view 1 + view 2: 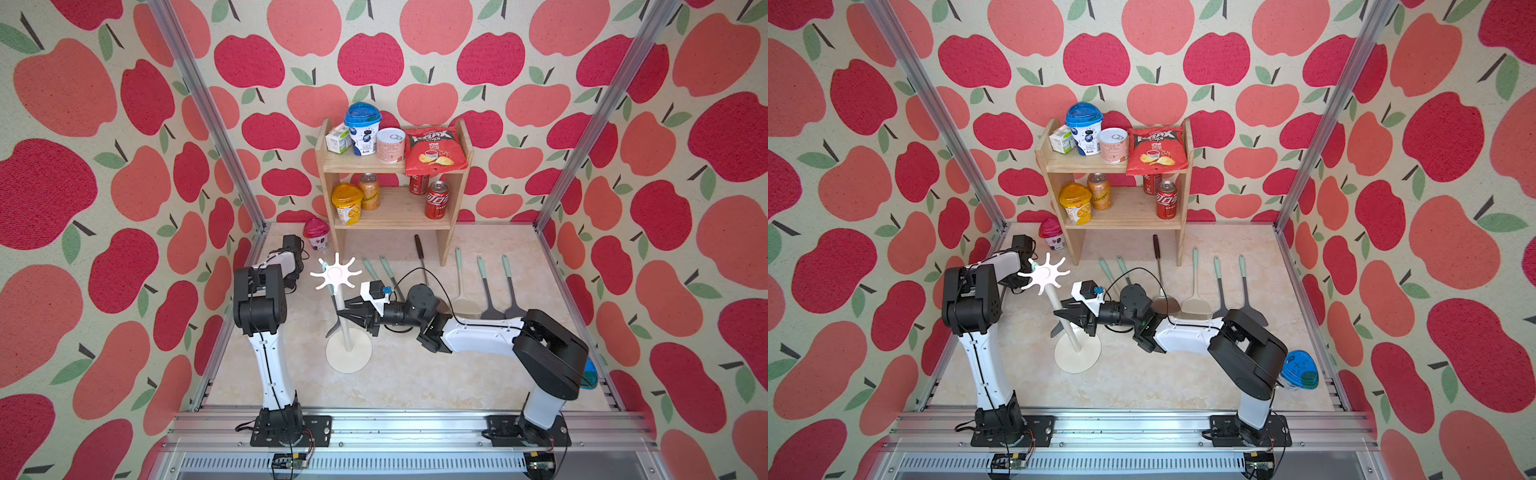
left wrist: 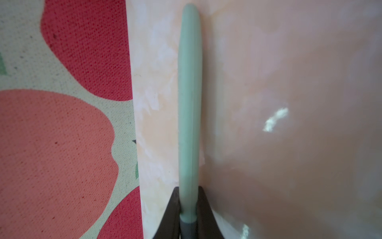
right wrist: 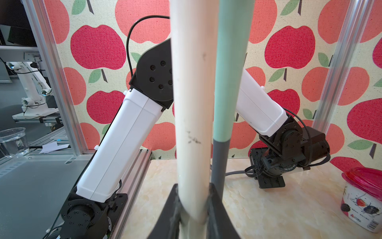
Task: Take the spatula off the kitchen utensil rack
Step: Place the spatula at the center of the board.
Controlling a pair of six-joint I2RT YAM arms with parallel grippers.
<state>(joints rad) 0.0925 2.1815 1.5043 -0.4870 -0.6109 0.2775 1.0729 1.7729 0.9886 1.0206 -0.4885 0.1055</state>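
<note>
Marble tabletop (image 1: 415, 374), right hand (image 1: 340, 313) clamped on thin-poled white rack (image 1: 336, 273), left hand (image 2: 188, 192) pinching smooth green handle (image 2: 189, 103).

Bright, even light; glare on the tabletop (image 2: 275, 120), left wrist view blurred.

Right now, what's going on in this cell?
The right gripper is clamped on the pole of the kitchen utensil rack, apparently steadying it. A green-handled utensil hangs right beside that pole. The left gripper is low by the side wall, shut on a green handle. The top views hide that grip, so I cannot tell whether it is the same utensil.
</note>
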